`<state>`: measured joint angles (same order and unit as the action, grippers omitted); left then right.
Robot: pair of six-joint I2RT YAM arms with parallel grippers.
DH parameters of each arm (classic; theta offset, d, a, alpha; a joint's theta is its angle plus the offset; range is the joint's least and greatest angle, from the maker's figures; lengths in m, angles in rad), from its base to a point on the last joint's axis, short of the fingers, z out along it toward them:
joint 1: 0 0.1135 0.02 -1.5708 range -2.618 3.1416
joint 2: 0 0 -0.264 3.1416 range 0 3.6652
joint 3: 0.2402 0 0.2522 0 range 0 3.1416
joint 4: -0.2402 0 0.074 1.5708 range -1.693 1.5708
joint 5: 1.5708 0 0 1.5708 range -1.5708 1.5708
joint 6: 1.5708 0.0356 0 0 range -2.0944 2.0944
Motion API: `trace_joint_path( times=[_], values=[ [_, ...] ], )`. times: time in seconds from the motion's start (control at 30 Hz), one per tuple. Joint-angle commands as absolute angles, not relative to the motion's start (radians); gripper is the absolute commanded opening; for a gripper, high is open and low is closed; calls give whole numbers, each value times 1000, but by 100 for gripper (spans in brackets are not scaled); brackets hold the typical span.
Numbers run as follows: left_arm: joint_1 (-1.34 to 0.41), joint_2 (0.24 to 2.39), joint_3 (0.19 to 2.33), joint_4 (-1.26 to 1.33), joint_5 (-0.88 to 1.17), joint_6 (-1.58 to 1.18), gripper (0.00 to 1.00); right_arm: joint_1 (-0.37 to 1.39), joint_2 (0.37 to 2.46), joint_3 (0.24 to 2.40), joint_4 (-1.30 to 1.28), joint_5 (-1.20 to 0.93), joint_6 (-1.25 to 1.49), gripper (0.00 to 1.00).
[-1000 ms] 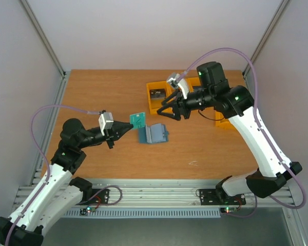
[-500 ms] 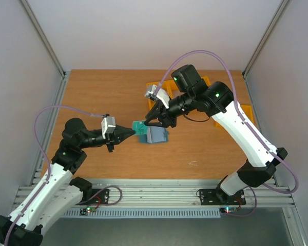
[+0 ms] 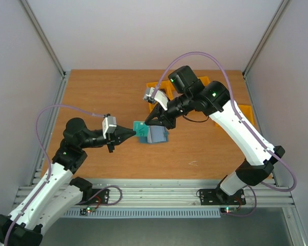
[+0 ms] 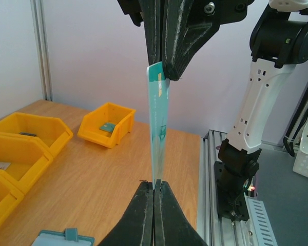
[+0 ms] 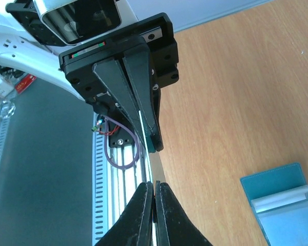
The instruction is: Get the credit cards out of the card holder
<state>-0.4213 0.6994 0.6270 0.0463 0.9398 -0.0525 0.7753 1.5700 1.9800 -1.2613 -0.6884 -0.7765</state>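
Top external view: left end effector [image 3: 132, 131] and right end effector [image 3: 146, 123] both clench a thin teal plastic credit card [image 3: 139, 126] aloft beside the flat teal-blue bifold card holder [image 3: 158, 136] on the surface [image 3: 92, 92]. One card is out; the left wrist view confirms both pinches, but none shows whether another remains.

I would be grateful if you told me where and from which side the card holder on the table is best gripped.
The card holder lies open and flat on the table, so its panels offer little to pinch. I would try the paler centre strip, which seems slightly raised, from straight above, closing across it, once the right end effector frees the credit card.
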Motion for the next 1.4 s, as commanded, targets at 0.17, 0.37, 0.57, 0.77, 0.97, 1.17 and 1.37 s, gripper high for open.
trace_joint_path(
  times=[0.17,0.37,0.57,0.77,0.97,1.17,1.37],
  values=[
    [-426,701,627,116,943,-67,0,783,1586,2002,-1305,-649,-801,1],
    [-425,690,605,131,832,-98,70,690,1561,1961,-1241,-625,-724,1],
    [-407,671,568,115,602,-147,99,497,1520,1869,-1164,-638,-570,1],
    [-338,688,527,78,297,-249,99,299,1512,1816,-1162,-624,-444,1],
    [-283,742,524,58,176,-285,99,28,1483,1713,-1124,-624,-270,1],
    [-276,868,594,135,123,-223,99,-213,1447,1603,-1107,-548,-196,1],
    [-250,1067,690,170,-19,-200,99,-414,1403,1426,-1019,-442,8,1]
  ],
)
